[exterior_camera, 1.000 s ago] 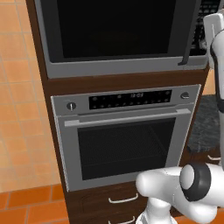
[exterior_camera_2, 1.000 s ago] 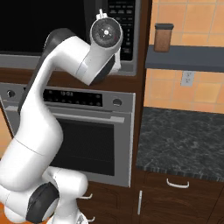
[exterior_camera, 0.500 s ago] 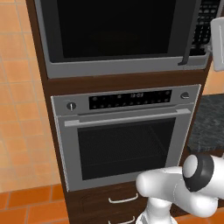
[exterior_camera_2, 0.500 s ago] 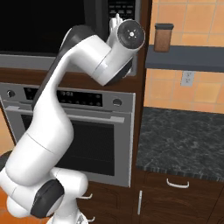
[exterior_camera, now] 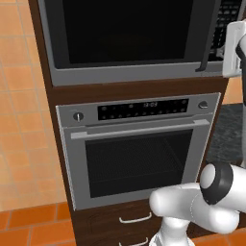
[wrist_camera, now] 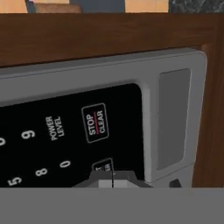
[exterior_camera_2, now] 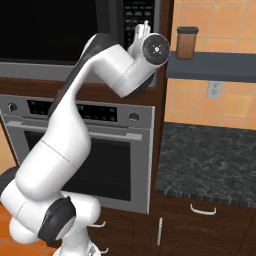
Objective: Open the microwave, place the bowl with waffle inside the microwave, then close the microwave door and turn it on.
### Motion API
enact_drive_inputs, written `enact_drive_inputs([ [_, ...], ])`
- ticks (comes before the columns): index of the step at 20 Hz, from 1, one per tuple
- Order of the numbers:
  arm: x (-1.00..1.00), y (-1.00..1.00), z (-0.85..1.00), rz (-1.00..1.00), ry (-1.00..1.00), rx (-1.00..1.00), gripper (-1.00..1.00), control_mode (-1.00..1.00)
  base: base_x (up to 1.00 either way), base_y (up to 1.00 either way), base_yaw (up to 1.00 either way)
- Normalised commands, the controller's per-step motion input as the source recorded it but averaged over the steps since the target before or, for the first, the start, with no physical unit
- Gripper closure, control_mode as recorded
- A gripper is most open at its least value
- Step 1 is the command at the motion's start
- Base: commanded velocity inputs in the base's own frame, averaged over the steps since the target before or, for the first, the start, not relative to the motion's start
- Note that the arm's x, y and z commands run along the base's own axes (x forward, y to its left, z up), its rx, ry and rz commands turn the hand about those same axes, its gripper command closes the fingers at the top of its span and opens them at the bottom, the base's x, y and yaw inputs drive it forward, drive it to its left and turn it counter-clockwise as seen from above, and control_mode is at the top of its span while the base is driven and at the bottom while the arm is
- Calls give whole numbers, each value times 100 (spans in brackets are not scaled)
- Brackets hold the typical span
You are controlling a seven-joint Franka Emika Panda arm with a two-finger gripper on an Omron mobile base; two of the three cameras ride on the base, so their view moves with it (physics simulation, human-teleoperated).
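The microwave [exterior_camera: 125,33] sits at the top of the wooden column with its microwave door [exterior_camera_2: 45,30] closed, the slim black handle [exterior_camera: 209,33] at the door's right. My gripper [wrist_camera: 113,179] is shut, its tips pressed together against a key just below the STOP CLEAR key [wrist_camera: 95,123] on the dark keypad [exterior_camera_2: 136,12]. From the right base view the gripper [exterior_camera_2: 144,29] points into that keypad. The white hand [exterior_camera: 234,48] reaches in at the right edge beside the handle. The bowl with waffle is out of view.
A silver oven [exterior_camera: 139,158] with a bar handle sits under the microwave, with drawers [exterior_camera: 132,218] below. To the right lie a dark granite counter [exterior_camera_2: 210,160] and a grey shelf [exterior_camera_2: 215,65] holding a brown jar [exterior_camera_2: 185,42].
The arm has swung to the right, carrying the hand from in front of the door's edge onto the keypad. The gripper has stayed shut.
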Motion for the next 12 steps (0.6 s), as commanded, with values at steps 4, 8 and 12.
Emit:
enact_drive_inputs([
  [4, 43, 0, -8, -3, 0, 16, 100, -100, 0, 0, 0],
  [8, 57, 0, -11, -5, 0, 16, 100, -100, 0, 0, 0],
  [12, 20, -6, -19, -5, -1, 12, 100, -100, 0, 0, 0],
])
